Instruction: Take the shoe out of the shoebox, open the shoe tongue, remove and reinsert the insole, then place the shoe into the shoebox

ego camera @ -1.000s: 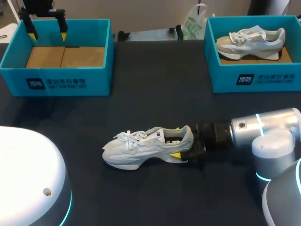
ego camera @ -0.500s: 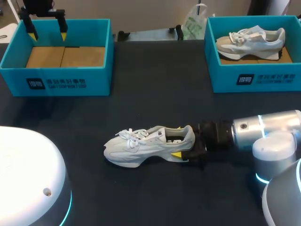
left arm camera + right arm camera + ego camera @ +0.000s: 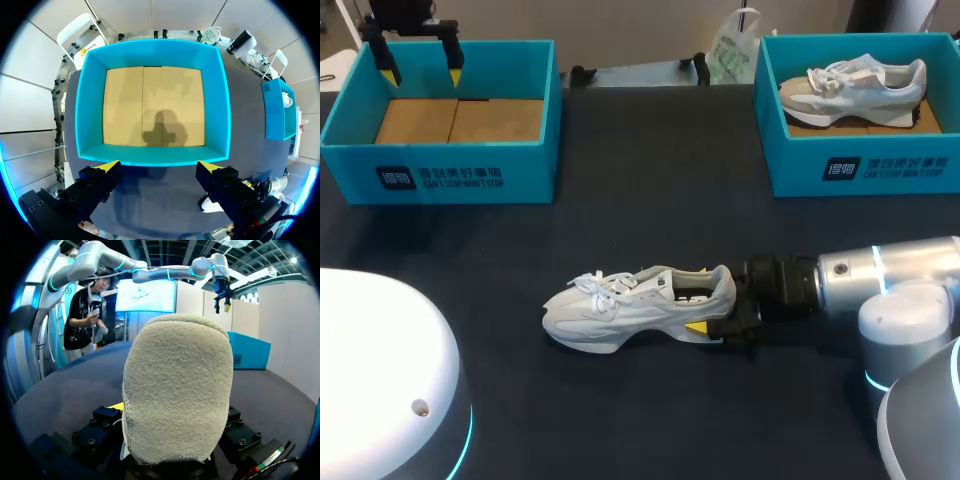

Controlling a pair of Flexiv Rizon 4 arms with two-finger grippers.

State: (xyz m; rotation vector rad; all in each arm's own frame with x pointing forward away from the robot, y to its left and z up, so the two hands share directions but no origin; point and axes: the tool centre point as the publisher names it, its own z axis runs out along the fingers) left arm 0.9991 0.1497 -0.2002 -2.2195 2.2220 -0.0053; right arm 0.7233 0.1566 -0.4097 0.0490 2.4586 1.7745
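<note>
Shoe (image 3: 630, 308) is out of the box and stands on the bench (image 3: 650, 180), its heel clamped by the right hand (image 3: 702, 300). Tongue and insole steps look undone. Left hand (image 3: 159, 165) hangs wide open and empty above the empty box (image 3: 85, 110). Black print marks the box front; I leave it unread.

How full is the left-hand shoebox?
Empty. The shoebox shows only its bare cardboard floor in the head and left wrist views; the left tool hangs open above it.
</note>
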